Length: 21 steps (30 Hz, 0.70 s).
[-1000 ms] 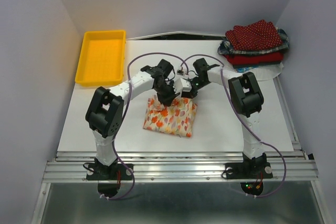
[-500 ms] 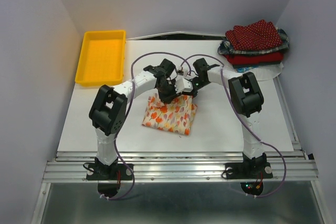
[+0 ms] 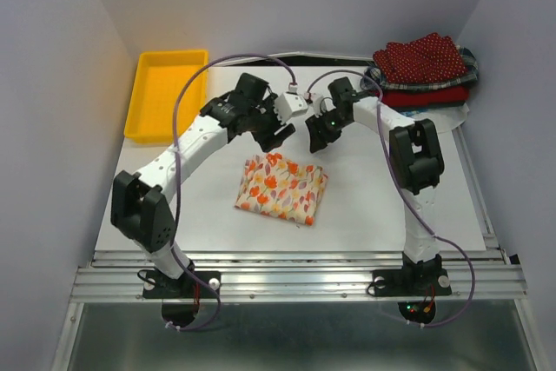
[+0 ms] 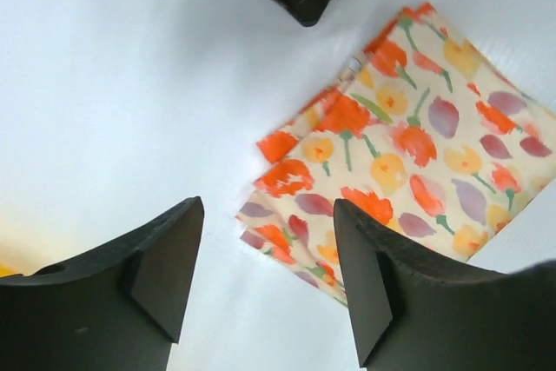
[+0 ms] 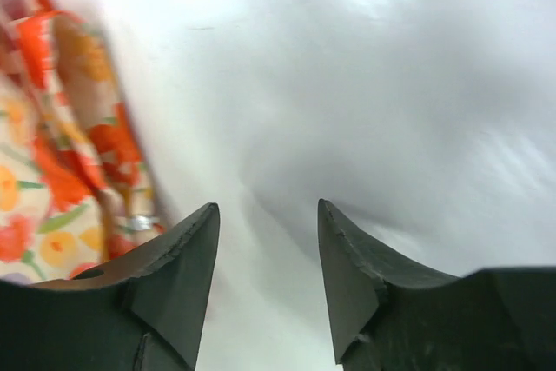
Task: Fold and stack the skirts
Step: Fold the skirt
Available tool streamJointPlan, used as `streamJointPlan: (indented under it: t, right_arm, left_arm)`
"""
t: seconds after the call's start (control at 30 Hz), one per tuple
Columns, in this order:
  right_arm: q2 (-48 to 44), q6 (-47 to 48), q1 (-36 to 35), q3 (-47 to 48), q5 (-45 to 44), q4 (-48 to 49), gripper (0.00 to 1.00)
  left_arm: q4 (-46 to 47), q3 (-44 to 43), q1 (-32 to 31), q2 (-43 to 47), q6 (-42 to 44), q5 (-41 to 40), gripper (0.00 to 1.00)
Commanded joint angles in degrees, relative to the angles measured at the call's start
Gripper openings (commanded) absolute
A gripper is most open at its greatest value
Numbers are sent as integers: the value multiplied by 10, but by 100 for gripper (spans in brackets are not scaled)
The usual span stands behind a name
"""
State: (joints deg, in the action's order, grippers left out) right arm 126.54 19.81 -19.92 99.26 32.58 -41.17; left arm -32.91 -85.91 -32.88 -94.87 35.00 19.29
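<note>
- The left gripper (image 4: 268,228) is released, its jaws apart with nothing between them. It hangs near the far edge of the cream skirt (image 3: 282,188).
- The right gripper (image 5: 268,215) is released too and holds nothing, near the same edge.
- The cream skirt lies folded on the middle of the table (image 3: 391,206).
- The other skirts (image 3: 421,71) are stacked at the far right corner, with the dotted dark red one on top.
- A yellow tray (image 3: 165,93) stands at the far left.
</note>
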Motion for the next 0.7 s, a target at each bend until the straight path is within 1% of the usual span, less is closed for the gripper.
streamJointPlan:
  t: [0.0,0.07,0.1,0.13,0.17,0.2,0.23,0.3,0.33,0.37,0.43,0.47,0.53,0.57,0.6,0.63,0.67]
  right_arm:
    - [-52,-3,37,53,-109,-22,56]
    - [-73,-15,44,59,-121,-29,56]
    - [-84,-18,45,59,-124,-38,55]
    - [-96,-27,45,53,-120,-45,55]
    - [-124,-35,45,46,-93,-59,54]
    - [-139,-44,45,38,-93,-66,54]
    - [-156,-73,45,10,-49,-70,54]
    - [-205,-101,45,-33,-1,-59,53]
    - [-219,-134,45,-58,32,-49,52]
    - [-235,-145,31,-116,41,-13,52]
    - [-276,-185,19,-175,58,30,52]
    - [-286,-196,6,-226,61,75,52]
    - [-303,-242,-6,-263,84,111,52]
    - [-306,-250,-13,-278,94,142,52]
    - [-306,-255,-24,-300,110,151,53]
    - [-300,-256,-29,-308,111,157,53]
    - [-292,-256,-29,-311,111,159,53]
  left_arm:
    - [49,2,23,74,-66,4,74]
    - [73,40,24,97,-95,17,73]
    - [80,54,24,103,-106,29,67]
    - [95,85,24,113,-128,58,65]
    - [106,100,24,115,-142,70,62]
    - [119,119,24,117,-157,79,62]
    - [132,153,24,118,-171,90,59]
    - [177,183,26,112,-206,100,57]
    - [194,198,33,109,-219,105,56]
    - [233,226,39,96,-230,123,55]
    - [267,248,51,81,-263,147,54]
    - [291,256,61,59,-272,165,52]
    - [305,256,70,35,-291,175,51]
    - [321,259,78,16,-297,181,51]
    - [325,262,83,9,-308,182,50]
    - [351,270,87,4,-312,178,51]
    - [357,274,91,-9,-316,178,51]
